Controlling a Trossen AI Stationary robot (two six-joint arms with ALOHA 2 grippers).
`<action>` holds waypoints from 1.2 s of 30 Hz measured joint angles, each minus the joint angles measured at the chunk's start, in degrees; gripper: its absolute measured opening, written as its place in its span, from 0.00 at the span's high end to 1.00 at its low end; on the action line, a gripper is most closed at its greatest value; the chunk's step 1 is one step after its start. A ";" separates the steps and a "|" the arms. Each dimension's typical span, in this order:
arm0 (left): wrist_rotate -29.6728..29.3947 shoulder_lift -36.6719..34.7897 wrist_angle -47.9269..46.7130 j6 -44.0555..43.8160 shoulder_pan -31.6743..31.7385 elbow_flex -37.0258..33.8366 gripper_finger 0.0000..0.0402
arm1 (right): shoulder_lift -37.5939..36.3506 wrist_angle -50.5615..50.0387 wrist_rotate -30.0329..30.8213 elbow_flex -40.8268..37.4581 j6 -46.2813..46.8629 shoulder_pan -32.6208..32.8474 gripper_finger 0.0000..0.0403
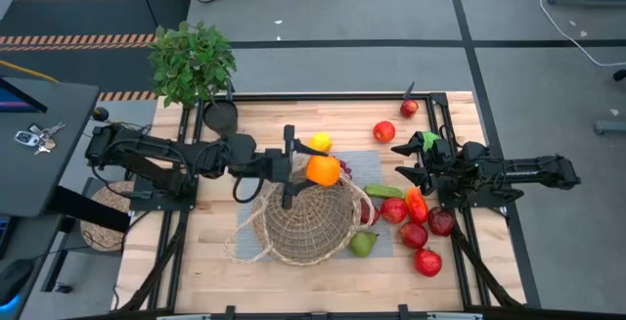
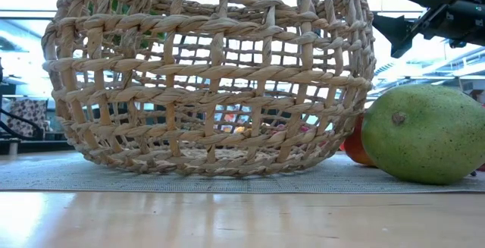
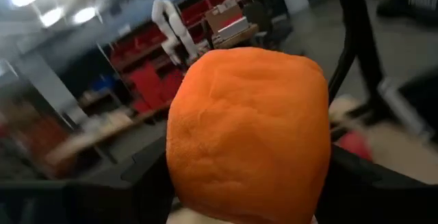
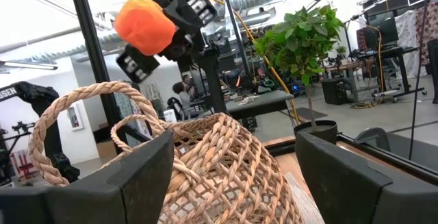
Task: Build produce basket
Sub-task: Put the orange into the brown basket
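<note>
My left gripper (image 1: 311, 169) is shut on an orange (image 1: 324, 171), held high over the far rim of the tan wicker basket (image 1: 303, 220). The basket stands on a grey mat (image 2: 227, 178), its handle (image 4: 82, 107) looping up. My right gripper (image 1: 403, 162) is open and empty to the right of the basket, facing it. Beside the basket lie a yellow lemon (image 1: 320, 143), red apples (image 1: 383, 131), a red pepper (image 1: 416, 205) and a green pear (image 1: 363, 245); the pear also shows in the low view (image 2: 424, 134). My left gripper pinches the orange's two opposite sides (image 3: 181, 162) between its two fingers (image 3: 147, 179). The fingers come level from the table's left. The orange is lifted clear, well above the basket, as the right wrist view (image 4: 144, 24) shows.
A leafy potted plant (image 1: 193, 61) stands at the far left corner, growing in a black pot (image 1: 221, 116). More red apples (image 1: 427, 261) lie at the near right. Metal frame rails (image 1: 468, 144) run along the table's sides.
</note>
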 joint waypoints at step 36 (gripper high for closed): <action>27.83 -0.68 -5.67 -49.57 0.93 0.02 0.33 | 0.02 0.00 0.00 0.00 0.00 -0.01 0.23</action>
